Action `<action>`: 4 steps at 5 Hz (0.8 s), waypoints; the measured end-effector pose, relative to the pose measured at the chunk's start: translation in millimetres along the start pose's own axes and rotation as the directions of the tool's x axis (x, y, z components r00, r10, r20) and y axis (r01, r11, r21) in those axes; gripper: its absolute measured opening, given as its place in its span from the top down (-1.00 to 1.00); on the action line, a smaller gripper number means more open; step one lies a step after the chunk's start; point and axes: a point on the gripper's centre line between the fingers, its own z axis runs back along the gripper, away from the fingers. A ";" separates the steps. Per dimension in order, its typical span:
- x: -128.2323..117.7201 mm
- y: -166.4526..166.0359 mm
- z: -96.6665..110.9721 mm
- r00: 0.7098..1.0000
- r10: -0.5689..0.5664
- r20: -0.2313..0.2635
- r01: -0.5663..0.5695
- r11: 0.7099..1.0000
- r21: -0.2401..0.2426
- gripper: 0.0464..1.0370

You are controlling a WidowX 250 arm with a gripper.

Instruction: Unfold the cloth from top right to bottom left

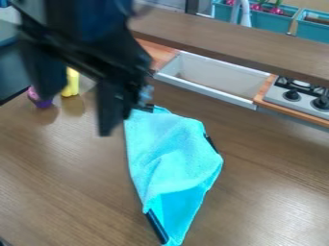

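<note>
Cloth (170,151) lies partly folded, the hand (76,115) spread apart nearby, pink bulbs (276,10) in a teal bin (267,22).

Right of my end effector (76,115), the cloth (173,153) lies on the bench (64,178); behind it sits the sink (206,90), the stove (302,101) to the sink's right.

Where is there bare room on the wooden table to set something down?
The table is bare left of the cloth, and right of it, below the white basin and stove. The upper left is crowded: the gripper hangs there, near a yellow object and a purple one.
</note>
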 end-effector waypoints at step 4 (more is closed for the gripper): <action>80.9 -49.6 -90.0 0.996 0.047 0.069 -0.063 0.967 0.248 -0.92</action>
